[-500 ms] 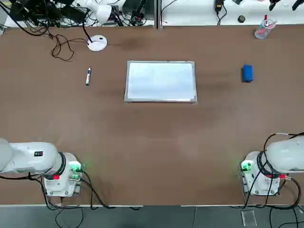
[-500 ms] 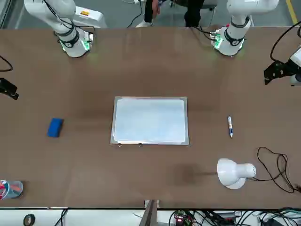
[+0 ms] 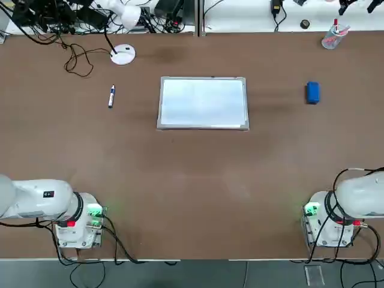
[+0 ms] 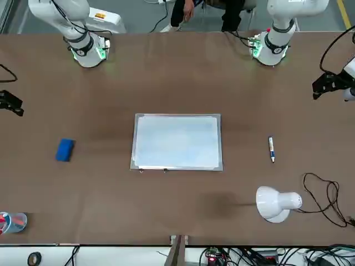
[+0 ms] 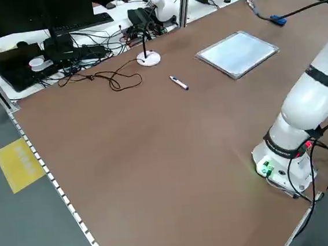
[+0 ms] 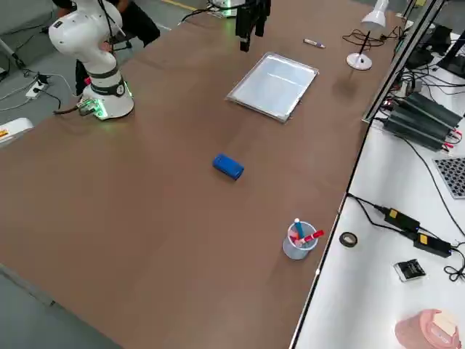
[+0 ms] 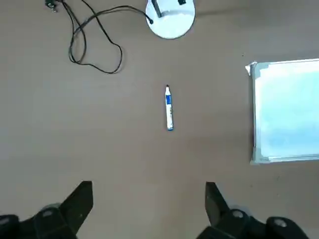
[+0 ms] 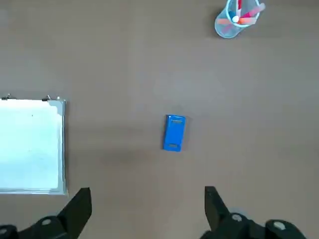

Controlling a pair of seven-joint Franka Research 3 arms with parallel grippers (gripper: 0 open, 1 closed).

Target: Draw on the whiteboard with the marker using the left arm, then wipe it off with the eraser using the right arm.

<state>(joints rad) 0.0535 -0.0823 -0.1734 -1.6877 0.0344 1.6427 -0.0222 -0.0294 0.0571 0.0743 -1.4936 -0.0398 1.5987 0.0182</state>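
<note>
Flat on the matte brown table point(image 3: 192, 180): the whiteboard point(image 3: 203, 102), a glossy white rectangle in a thin silver-grey frame, lying mid-table and blank. Well to its left side in the top view, the marker point(image 3: 111, 96), a slim white pen with a dark blue cap, alone on bare tabletop. Well to the board's right, the eraser point(image 3: 312, 93), a small bright blue block with squared edges. Near the far right corner, a clear plastic cup point(image 3: 332, 37) holding red and blue items. Beyond the marker, a white desk lamp point(image 4: 277, 203) on a round base, a thin black cable point(image 3: 78, 59) looped beside it.

Left arm point(image 3: 42, 201) and right arm point(image 3: 360, 198), smooth white jointed casings, folded up over green-lit bases at the near edge, wrists raised high and pointing down. Left tool point(image 7: 148, 209) hanging well above the marker, black fingers point(image 7: 79, 201) spread wide, holding nothing. Right tool point(image 8: 147, 211) likewise high over the eraser, fingers point(image 8: 79, 208) apart and empty.

Seen only from the wrist views: the spread of the fingers, with marker and eraser between them far below. Seen only from the front and the right side: a person's legs point(image 4: 205, 14) behind the bases.
</note>
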